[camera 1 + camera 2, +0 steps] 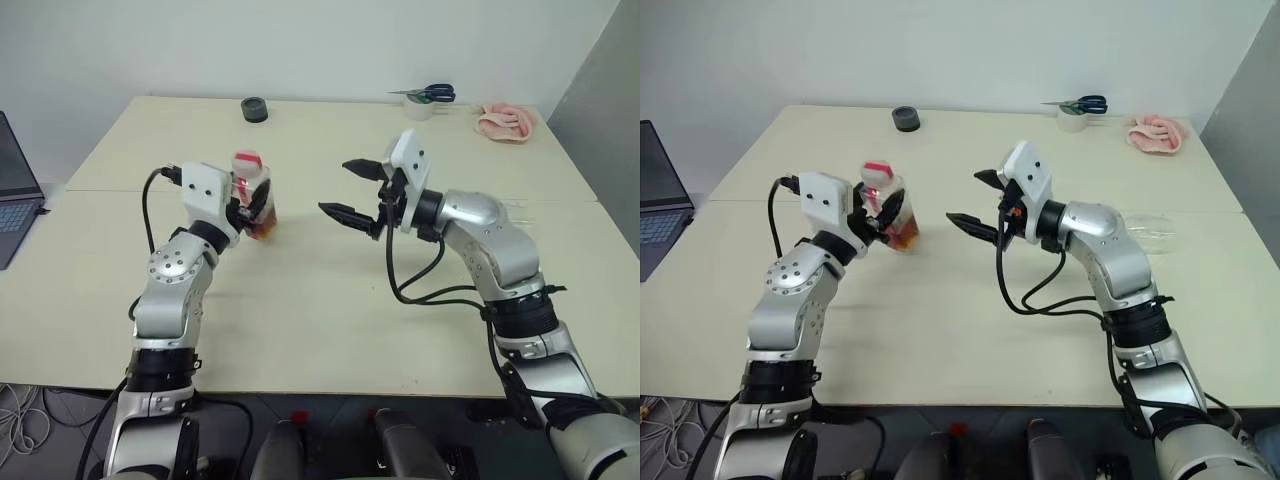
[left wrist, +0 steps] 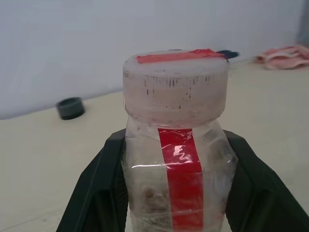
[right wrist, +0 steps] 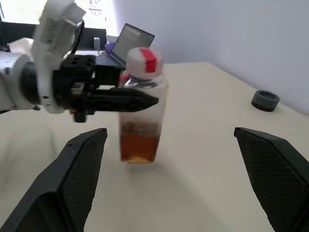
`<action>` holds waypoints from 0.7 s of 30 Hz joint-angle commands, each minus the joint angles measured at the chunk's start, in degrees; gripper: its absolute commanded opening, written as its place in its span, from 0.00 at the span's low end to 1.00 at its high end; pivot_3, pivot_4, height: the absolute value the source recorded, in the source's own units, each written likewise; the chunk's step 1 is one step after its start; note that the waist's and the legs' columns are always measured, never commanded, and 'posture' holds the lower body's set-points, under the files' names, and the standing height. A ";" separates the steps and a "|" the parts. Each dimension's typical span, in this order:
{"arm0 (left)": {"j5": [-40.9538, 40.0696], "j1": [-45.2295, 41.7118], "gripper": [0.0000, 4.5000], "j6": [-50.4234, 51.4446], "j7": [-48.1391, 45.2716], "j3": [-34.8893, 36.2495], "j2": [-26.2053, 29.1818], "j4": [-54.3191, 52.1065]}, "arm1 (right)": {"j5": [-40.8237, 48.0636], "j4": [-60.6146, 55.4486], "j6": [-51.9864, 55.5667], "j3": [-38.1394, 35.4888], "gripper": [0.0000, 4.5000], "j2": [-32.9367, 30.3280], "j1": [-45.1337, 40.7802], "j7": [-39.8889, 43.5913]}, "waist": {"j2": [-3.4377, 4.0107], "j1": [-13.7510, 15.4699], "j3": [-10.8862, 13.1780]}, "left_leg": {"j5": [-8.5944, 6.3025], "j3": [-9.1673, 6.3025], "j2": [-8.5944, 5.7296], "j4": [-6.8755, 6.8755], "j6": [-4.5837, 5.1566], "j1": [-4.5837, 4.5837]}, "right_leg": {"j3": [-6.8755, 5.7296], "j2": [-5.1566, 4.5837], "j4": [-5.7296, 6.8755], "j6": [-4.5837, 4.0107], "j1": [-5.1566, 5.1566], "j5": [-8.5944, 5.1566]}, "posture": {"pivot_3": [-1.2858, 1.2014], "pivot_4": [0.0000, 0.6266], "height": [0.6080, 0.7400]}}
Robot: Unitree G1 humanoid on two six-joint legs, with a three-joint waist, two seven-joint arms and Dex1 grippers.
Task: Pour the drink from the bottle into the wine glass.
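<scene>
My left gripper (image 1: 250, 206) is shut on the bottle (image 1: 256, 196), its black fingers (image 2: 99, 193) on both sides just under the pale cap (image 2: 175, 87). The bottle stands nearly upright, its base at or just over the table; I cannot tell which. The amber drink (image 3: 139, 142) fills its lower part. To the right of the bottle my right gripper (image 1: 335, 187) hangs open and empty, pointing at it across a gap. A faint clear shape behind my right forearm looks like the wine glass (image 1: 1148, 232), mostly hidden.
On the beige table (image 1: 320, 320), a black tape roll (image 1: 255, 109) lies at the far edge. Scissors (image 1: 432, 94) rest on a white roll (image 1: 418, 108) at the back right, beside a pink cloth (image 1: 505, 122). A laptop (image 1: 15, 190) sits at the far left.
</scene>
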 commanded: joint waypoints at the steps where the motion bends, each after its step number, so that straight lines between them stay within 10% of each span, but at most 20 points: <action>1: -5.41 1.48 0.47 1.52 -5.17 0.81 1.27 -6.92 | 3.21 -3.40 4.42 -1.42 1.00 -0.28 -3.65 1.28 | 0.00 0.00 0.00 | 0.00 -0.01 0.01 0.00 0.00 0.00 | -0.01 0.01 0.00 0.00 0.00 0.00 | 0.52 0.24 1.00; 21: -6.41 3.24 0.47 1.12 -9.03 -5.26 -1.10 -12.23 | 6.61 -4.54 14.73 0.40 1.00 4.99 -5.74 -3.77 | 0.00 -0.02 0.00 | 0.00 0.02 0.02 0.01 0.02 -0.02 | 0.05 0.03 -0.02 0.18 -0.01 -0.12 | 0.52 0.24 1.00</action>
